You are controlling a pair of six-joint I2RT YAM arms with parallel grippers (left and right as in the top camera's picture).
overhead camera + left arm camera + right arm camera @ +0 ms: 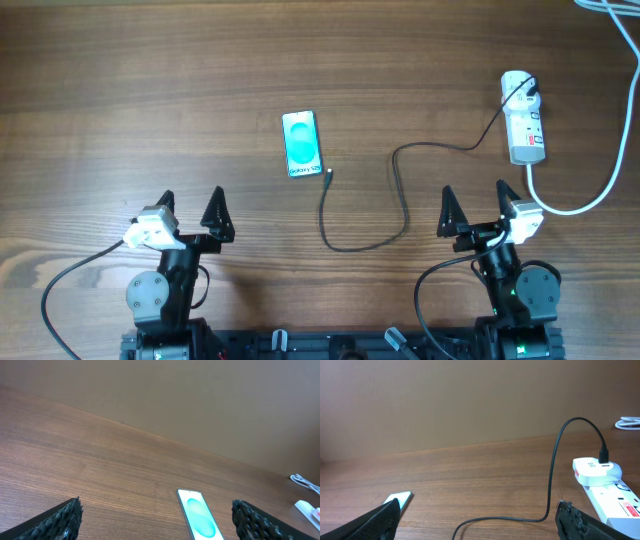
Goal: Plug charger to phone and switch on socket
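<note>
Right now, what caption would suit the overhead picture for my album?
With left gripper and right gripper open, phone lies screen-up, charger tip loose beside it, other end in the socket.

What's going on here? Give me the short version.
Nothing is being handled. Two robot arms sit at the near edge of the table, the left fingers and right fingers open and empty. The phone lies flat, screen lit. The charger is already plugged into the socket at its far end, but its small tip lies loose beside the phone's corner, not plugged in.
</note>
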